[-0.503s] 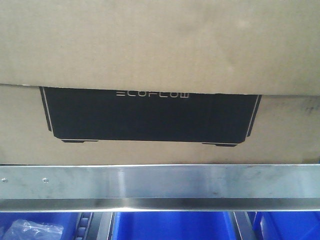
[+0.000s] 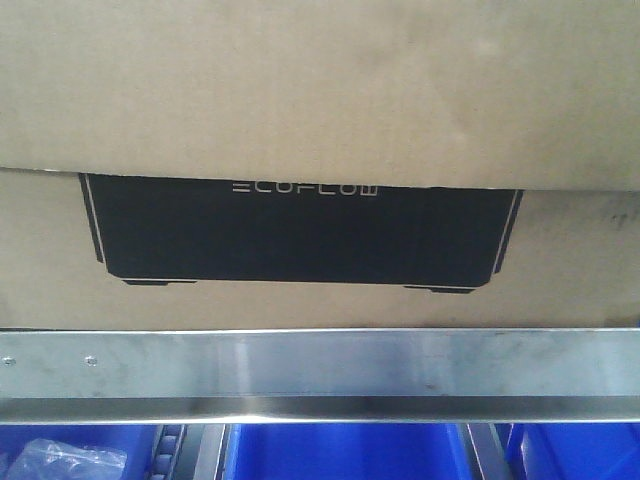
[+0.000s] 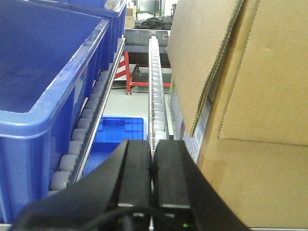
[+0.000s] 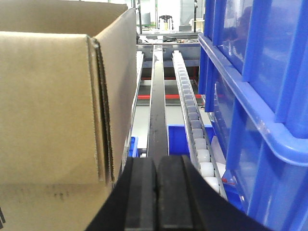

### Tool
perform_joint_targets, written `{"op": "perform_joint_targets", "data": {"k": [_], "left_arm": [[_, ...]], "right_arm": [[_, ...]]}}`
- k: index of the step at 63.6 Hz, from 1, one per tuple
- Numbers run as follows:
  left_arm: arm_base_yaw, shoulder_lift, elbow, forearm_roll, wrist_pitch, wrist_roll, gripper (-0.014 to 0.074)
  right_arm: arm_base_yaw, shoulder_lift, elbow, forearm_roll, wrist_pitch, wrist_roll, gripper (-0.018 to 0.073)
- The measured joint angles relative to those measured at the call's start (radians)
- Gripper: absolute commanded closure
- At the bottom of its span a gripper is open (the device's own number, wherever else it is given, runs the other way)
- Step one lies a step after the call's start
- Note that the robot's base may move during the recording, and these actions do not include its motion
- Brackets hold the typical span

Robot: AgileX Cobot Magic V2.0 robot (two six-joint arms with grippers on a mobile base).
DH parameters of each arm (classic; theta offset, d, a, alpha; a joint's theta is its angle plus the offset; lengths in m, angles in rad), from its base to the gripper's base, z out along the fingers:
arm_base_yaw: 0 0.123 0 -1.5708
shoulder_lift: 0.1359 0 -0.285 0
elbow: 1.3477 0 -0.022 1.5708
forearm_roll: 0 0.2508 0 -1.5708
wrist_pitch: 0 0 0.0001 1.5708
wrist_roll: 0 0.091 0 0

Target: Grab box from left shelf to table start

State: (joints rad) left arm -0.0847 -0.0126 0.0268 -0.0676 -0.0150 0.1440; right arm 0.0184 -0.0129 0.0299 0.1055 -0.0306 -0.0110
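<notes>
Well, the left pincer (image 3: 152, 168) has its two black fingers pressed flat together with nothing between them, and the right pincer (image 4: 156, 190) is drawn tight in the same way, gripping nothing. Close beside the left pincer rises one side wall of the box (image 3: 250, 120), with a blue bin (image 3: 43, 72) on grey rollers (image 3: 79, 144) on its other side. The right pincer sits between the box's opposite side (a flap edge shows there) and stacked blue crates (image 4: 260, 96), with a white roller track (image 4: 192, 120) running ahead. From the front, the box stands on the left shelf (image 2: 320, 365) at its front edge, just behind the silver rail, its black ECOFLOW panel facing out. Lower blue tubs (image 2: 340, 455) show beneath the rail; the leftmost one holds a crumpled clear bag (image 2: 60, 460).
</notes>
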Motion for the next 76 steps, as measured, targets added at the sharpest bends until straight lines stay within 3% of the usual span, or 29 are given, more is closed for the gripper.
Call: {"op": "perform_joint_targets", "data": {"k": [26,54,76], "left_arm": [[0.0,0.0,0.0,0.0,0.004,-0.002,0.0608],[0.0,0.025,-0.431,0.03,0.606,-0.002,0.0608],[0.0,0.286,-0.63,0.012,0.674,-0.002,0.0608]], "right_arm": [[0.0,0.0,0.0,0.0,0.0,0.0,0.0507],[0.0,0.0,0.0,0.0,0.0,0.0,0.0507],[0.0,0.0,0.0,0.0,0.0,0.0,0.0507]]}}
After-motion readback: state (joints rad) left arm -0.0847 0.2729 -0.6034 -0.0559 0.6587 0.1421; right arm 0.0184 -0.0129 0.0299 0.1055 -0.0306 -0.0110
